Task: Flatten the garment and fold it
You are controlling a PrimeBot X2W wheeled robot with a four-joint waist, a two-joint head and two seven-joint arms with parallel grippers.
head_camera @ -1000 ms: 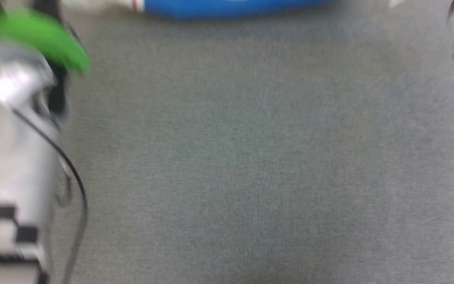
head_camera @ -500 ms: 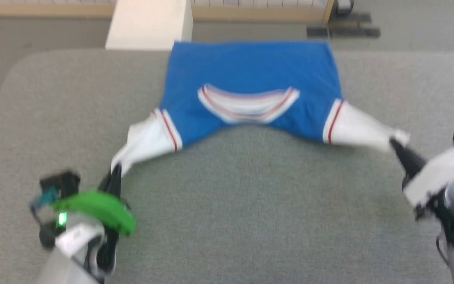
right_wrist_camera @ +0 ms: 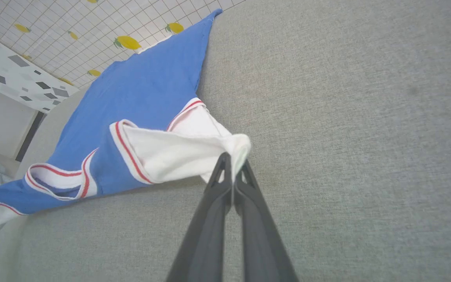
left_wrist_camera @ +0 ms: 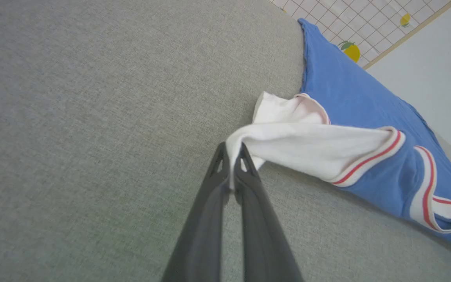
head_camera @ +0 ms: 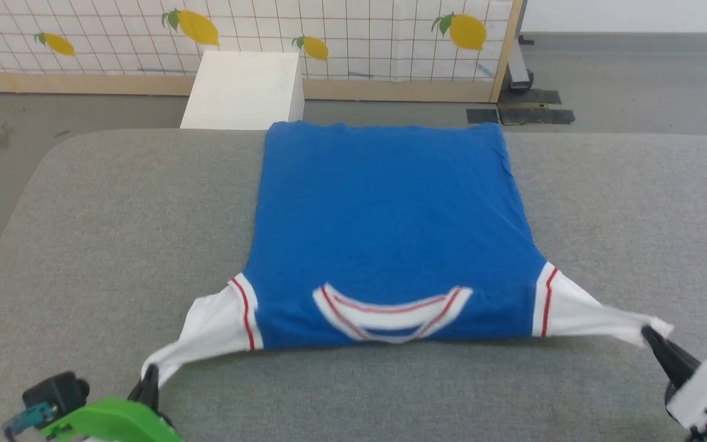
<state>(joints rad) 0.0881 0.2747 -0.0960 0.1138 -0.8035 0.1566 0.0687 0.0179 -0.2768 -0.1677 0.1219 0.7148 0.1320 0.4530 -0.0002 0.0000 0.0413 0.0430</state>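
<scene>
The wrist views made the grips plain: left claw (left_wrist_camera: 232, 152) clamped tight on one white sleeve tip of the garment (head_camera: 384, 221), right claw (right_wrist_camera: 233, 164) on the other. The head view gave the rest: beyond both claws the blue body lay flat on the grey worktop (head_camera: 96, 215), hem farthest.

The head view looks from above, forward and down, across the grey surface (head_camera: 83, 245) to a lemon-printed screen (head_camera: 378, 37). Each wrist view sits lower, some way above this surface, and looks across it. All three share the garment (head_camera: 384, 215).
</scene>
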